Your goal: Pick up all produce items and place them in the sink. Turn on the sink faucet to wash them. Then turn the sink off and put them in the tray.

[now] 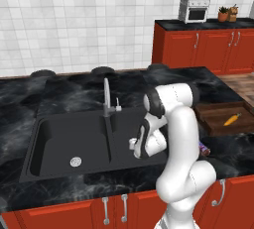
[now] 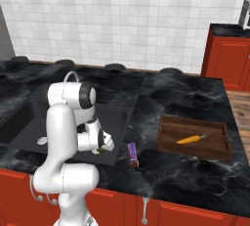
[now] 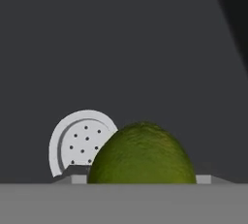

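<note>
Black sink (image 1: 49,139) takes up most of the left base view, with the faucet (image 1: 107,96) at the back rim, the carrot (image 1: 231,119) already lying in the tray (image 1: 211,119), and the gripper (image 1: 135,146) reaching down into the right basin. From the right base view a bit of green lime (image 2: 101,149) peeks out at the hand, and that wrapped packet (image 2: 132,154) sits on the counter nearby (not produce, leave it). Up close in the hand view the lime (image 3: 142,154) sits right between the fingertips (image 3: 72,177) beside the drain (image 3: 80,143), jaws partly spread and I can't tell if they're actually gripping it; it's round and slick, so an off-centre squeeze could pop it out and send it rolling across the basin.
</note>
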